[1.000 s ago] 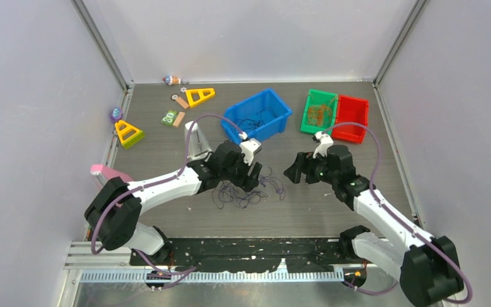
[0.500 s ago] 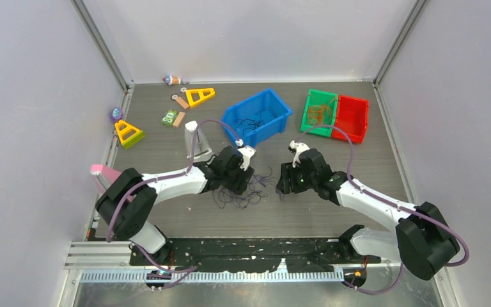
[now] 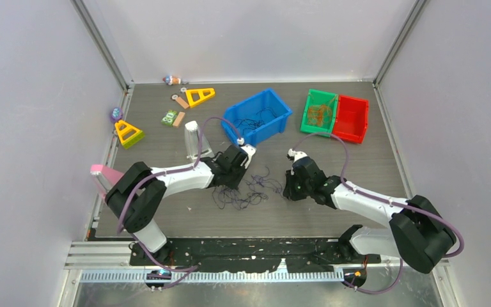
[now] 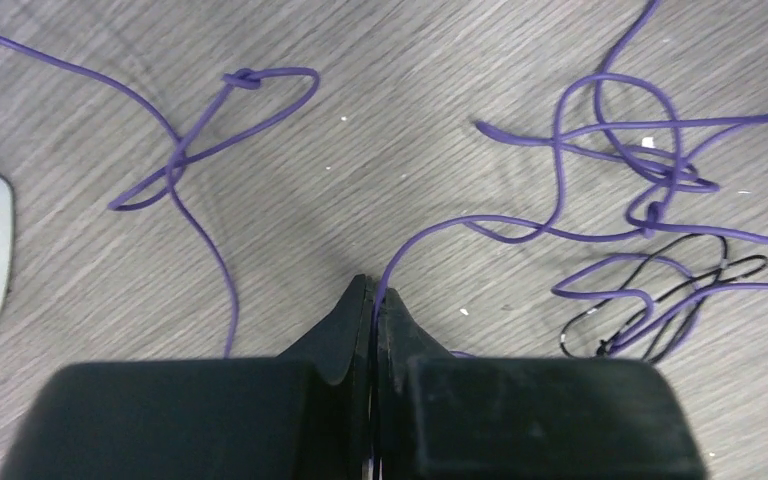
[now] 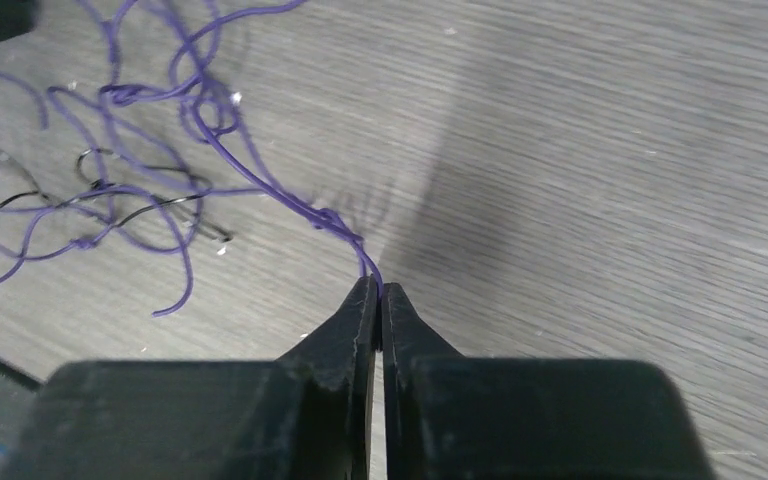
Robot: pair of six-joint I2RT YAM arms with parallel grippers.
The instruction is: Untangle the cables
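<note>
The cables (image 3: 250,192) lie as a loose squiggle of thin purple and black strands on the grey table between my two arms. My left gripper (image 3: 238,184) is down at the clump's left edge. In the left wrist view the left gripper (image 4: 373,290) is shut on a purple strand (image 4: 650,213) that runs out from between the tips, and a black strand (image 4: 705,268) lies to the right. My right gripper (image 3: 289,192) is at the clump's right. In its wrist view the right gripper (image 5: 379,287) is shut on the end of a knotted purple strand (image 5: 325,218).
A blue bin (image 3: 275,125) with dark strands stands behind the clump. A green bin (image 3: 307,121) with orange wire and a red bin (image 3: 351,118) sit at the back right. Yellow triangles (image 3: 128,133) (image 3: 199,96), small parts and a grey upright piece (image 3: 194,141) are on the left.
Both grippers have come down to the clump and gone from open to shut, each closing on a purple strand.
</note>
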